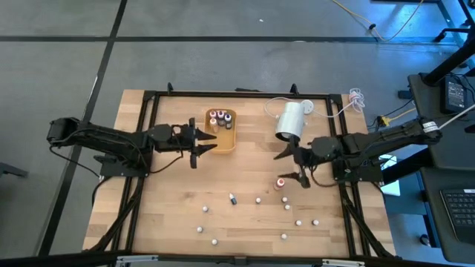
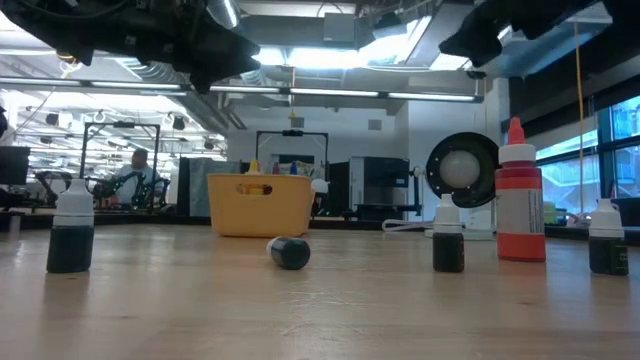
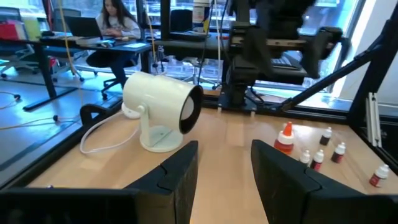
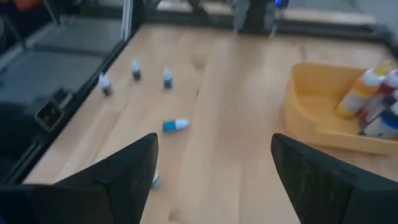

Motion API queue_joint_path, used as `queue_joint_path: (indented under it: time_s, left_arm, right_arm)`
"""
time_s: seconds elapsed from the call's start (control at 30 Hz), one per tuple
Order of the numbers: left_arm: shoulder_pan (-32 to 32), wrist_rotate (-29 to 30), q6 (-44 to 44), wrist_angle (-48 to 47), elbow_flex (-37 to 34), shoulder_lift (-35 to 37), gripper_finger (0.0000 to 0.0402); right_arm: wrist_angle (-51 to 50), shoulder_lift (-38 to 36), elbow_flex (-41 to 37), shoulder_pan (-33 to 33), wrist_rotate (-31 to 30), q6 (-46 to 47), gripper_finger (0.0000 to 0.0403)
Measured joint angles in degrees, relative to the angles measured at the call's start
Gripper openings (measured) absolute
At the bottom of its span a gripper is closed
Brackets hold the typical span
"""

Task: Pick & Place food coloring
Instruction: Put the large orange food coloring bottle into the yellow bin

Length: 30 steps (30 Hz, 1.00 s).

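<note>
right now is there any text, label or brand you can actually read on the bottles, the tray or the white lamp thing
No text can be read anywhere.
Red bottle: a pale label band on its body, print too blurred to read.
Small dark bottles: no label visible.
Orange tray: plain wall, no marking.
White cylinder: plain, no brand visible.
Room behind the table: nothing readable.

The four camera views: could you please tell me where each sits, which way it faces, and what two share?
High view: overhead, straight down; both arms, left gripper at the orange tray, right gripper open.
Low view: table height, level; arm undersides above.
Left wrist view: past its open fingers toward the white lamp.
Right wrist view: past its fingers toward the tray.
Shared: the lying blue bottle, low and right wrist views.
</note>
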State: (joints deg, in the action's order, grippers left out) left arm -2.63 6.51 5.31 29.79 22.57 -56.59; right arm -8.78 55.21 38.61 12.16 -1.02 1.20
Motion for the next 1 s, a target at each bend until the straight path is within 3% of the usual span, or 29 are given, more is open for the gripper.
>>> queue_joint_path:
  time_s: [0.23,0.37,0.67,1.0]
  left_arm:
    - [-0.01,-0.01,-0.05,-0.01,0.0,0.01,0.0145]
    - [-0.02,-0.03,0.01,-0.01,0.0,0.02,0.0144]
    - [-0.02,-0.08,-0.03,-0.01,0.0,0.0,0.0143]
    - [-0.02,-0.1,-0.05,-0.05,0.02,0.02,0.0148]
  right_arm:
    - [-15.77,10.42,8.32,6.86,-6.76,4.96,0.0288]
    - [-23.63,16.48,13.04,8.76,-7.49,8.0,0.0275]
    - [-31.53,25.49,16.09,8.84,-7.47,14.43,0.0268]
    - [-31.35,27.81,16.11,8.75,-7.01,14.97,0.0256]
